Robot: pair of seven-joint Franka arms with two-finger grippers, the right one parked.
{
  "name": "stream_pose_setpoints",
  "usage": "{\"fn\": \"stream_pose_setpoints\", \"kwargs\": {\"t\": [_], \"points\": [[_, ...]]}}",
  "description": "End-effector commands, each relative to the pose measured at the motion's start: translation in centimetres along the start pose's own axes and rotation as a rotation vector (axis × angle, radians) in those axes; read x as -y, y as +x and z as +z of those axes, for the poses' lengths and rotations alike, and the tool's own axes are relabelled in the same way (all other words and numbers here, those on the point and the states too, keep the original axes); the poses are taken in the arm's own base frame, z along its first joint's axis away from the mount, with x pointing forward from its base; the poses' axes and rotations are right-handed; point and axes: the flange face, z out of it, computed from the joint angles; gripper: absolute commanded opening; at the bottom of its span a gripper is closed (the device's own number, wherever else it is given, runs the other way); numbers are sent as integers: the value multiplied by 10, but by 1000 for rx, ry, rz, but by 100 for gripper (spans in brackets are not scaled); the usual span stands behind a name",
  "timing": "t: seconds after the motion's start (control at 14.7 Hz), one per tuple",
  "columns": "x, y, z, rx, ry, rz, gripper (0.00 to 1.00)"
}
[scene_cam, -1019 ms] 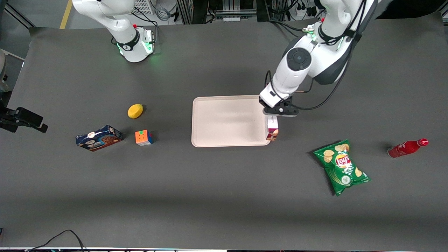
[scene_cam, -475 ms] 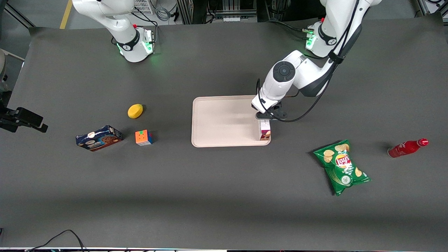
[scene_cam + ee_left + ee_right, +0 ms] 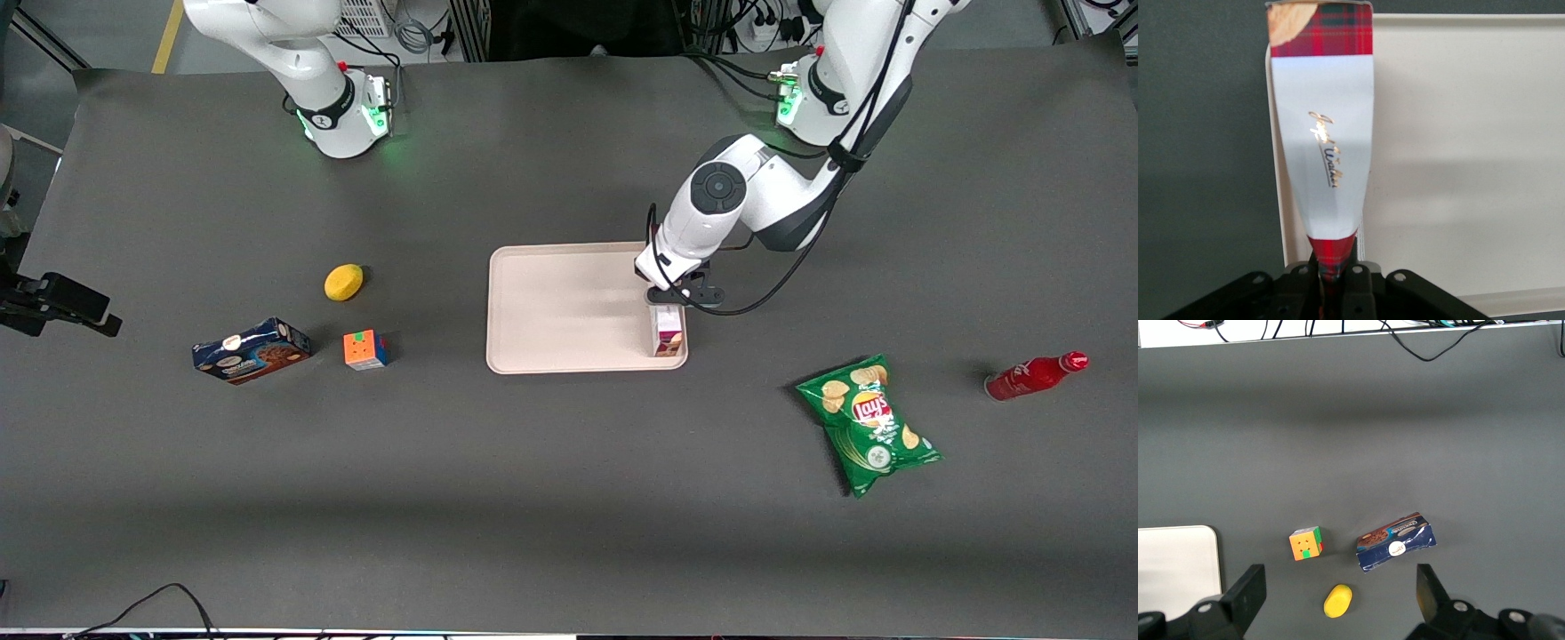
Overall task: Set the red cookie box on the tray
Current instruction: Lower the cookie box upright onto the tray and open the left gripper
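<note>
The red cookie box (image 3: 669, 332) is a long tartan-red carton with a white label patch (image 3: 1323, 147). It hangs upright from my gripper (image 3: 679, 299), which is shut on the box's upper end (image 3: 1335, 280). The box's lower end is just inside the rim of the pale beige tray (image 3: 569, 307), at the tray's edge toward the working arm's end and near the corner closest to the front camera. I cannot tell whether the box touches the tray floor (image 3: 1458, 167). The gripper's fingers (image 3: 1355, 287) pinch the narrow sides of the carton.
Toward the parked arm's end lie a blue cookie box (image 3: 252, 350), a colour cube (image 3: 365, 349) and a yellow lemon (image 3: 343, 282). Toward the working arm's end lie a green chips bag (image 3: 868, 425) and a red bottle (image 3: 1036, 375).
My gripper has carried the box sideways toward the parked arm's end, from over the tray's rim to inside it. The arm's elbow has come down and forward.
</note>
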Motion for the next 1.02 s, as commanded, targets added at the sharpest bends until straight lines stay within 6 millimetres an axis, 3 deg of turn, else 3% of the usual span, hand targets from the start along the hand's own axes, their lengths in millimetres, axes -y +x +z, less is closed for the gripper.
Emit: {"fn": "stream_pose_setpoints", "kwargs": {"t": [0.0,0.07,0.14,0.2,0.34,0.48,0.54,0.61,0.75,0.95], "points": [[-5,-1,-2,-18,0,-12,0],[-5,-2,-1,-15,1,-12,0],[-5,-1,0,-13,0,-12,8],[-5,-1,1,-11,-1,-11,28],[-5,0,1,-16,2,-6,39],[-4,1,1,-23,9,4,57],[-3,1,1,-23,9,3,86],[-3,2,0,-26,10,4,100],[-2,8,-5,-31,8,-3,100],[-1,38,-34,-62,11,-29,100]]}}
